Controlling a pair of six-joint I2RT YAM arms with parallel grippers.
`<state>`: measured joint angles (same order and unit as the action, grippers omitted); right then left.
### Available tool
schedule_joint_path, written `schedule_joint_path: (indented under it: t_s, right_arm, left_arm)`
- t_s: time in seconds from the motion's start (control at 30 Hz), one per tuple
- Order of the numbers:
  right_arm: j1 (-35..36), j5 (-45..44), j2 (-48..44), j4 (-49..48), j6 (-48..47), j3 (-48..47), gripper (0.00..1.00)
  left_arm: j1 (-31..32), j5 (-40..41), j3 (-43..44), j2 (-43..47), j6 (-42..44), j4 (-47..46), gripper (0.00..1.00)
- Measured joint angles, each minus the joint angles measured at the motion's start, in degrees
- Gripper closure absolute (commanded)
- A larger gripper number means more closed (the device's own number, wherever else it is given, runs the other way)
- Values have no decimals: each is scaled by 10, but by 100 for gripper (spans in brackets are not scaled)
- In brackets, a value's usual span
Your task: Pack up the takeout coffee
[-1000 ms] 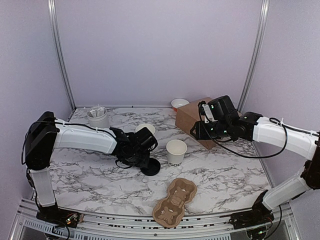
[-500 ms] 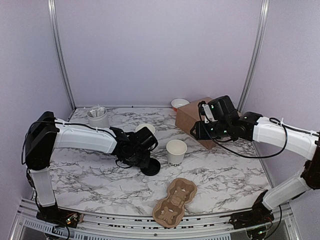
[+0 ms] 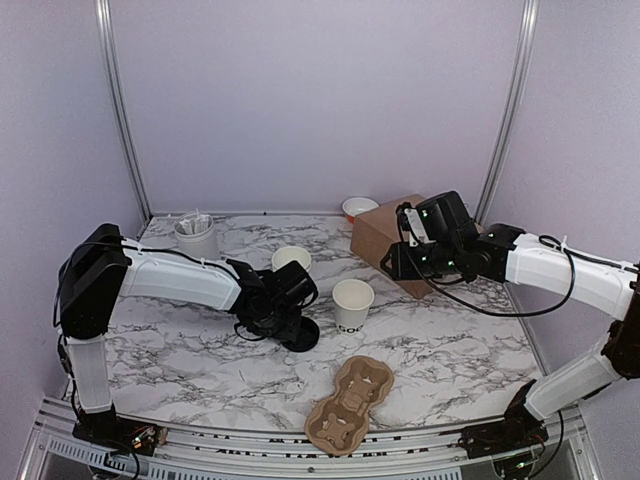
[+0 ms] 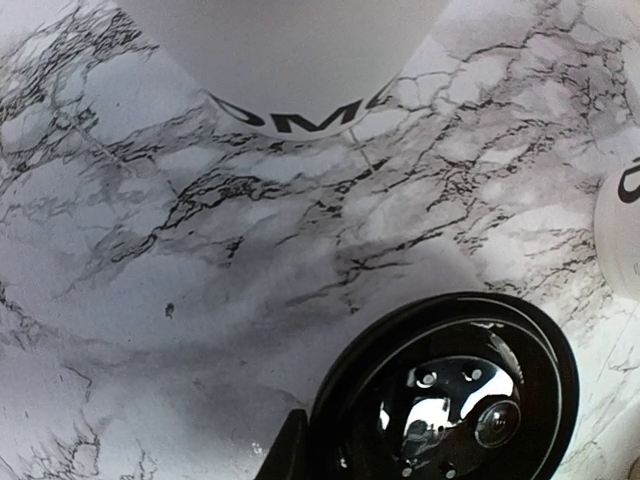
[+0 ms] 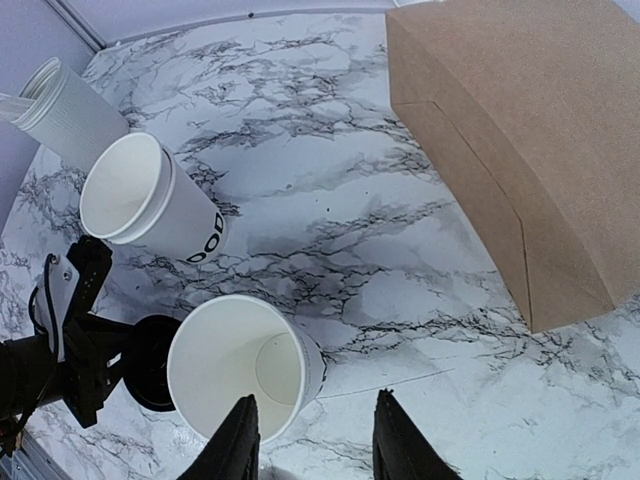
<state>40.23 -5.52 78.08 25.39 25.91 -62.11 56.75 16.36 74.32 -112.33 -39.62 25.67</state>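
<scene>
Two open white paper cups with black lettering stand on the marble: one mid-table [image 3: 352, 303] [image 5: 245, 365], one behind it [image 3: 290, 258] [image 5: 140, 200]. Neither carries a lid. The round black lid [image 3: 300, 335] [image 4: 450, 390] lies flat on the table left of the nearer cup. My left gripper [image 3: 285, 318] is low over the lid. One finger [image 4: 285, 455] presses on the rim's outer edge; the other is hidden against the dark lid. My right gripper [image 3: 398, 262] [image 5: 315, 440] hangs open above and right of the nearer cup, holding nothing.
A brown cardboard box [image 3: 385, 240] [image 5: 510, 130] sits at the back right, with a small white bowl [image 3: 358, 207] behind it. A white canister of sticks [image 3: 197, 236] [image 5: 65, 105] stands at the back left. A moulded cardboard cup carrier [image 3: 350, 403] lies near the front edge.
My left arm has come down a little, so the rear cup shows more fully. The lid, both cups and the right arm have not moved.
</scene>
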Motion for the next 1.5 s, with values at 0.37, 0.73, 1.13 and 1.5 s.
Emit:
schedule_joint_path:
  t_s: [0.37, 0.73, 1.13, 1.5]
  right_arm:
    - [2, 0, 0, 0, 0, 0, 63]
    - [45, -15, 15, 17, 0, -28, 59]
    - [157, -40, 82, 23, -5, -103, 50]
    - [202, 41, 199, -20, 20, -137, 49]
  left_arm:
    - [0, 2, -6, 39, 0, 0, 90]
    - [-8, -23, -119, 143, -2, -50, 85]
    - [-56, -128, -283, 225, -16, -182, 85]
    - [-81, -170, -341, 267, -26, -251, 91]
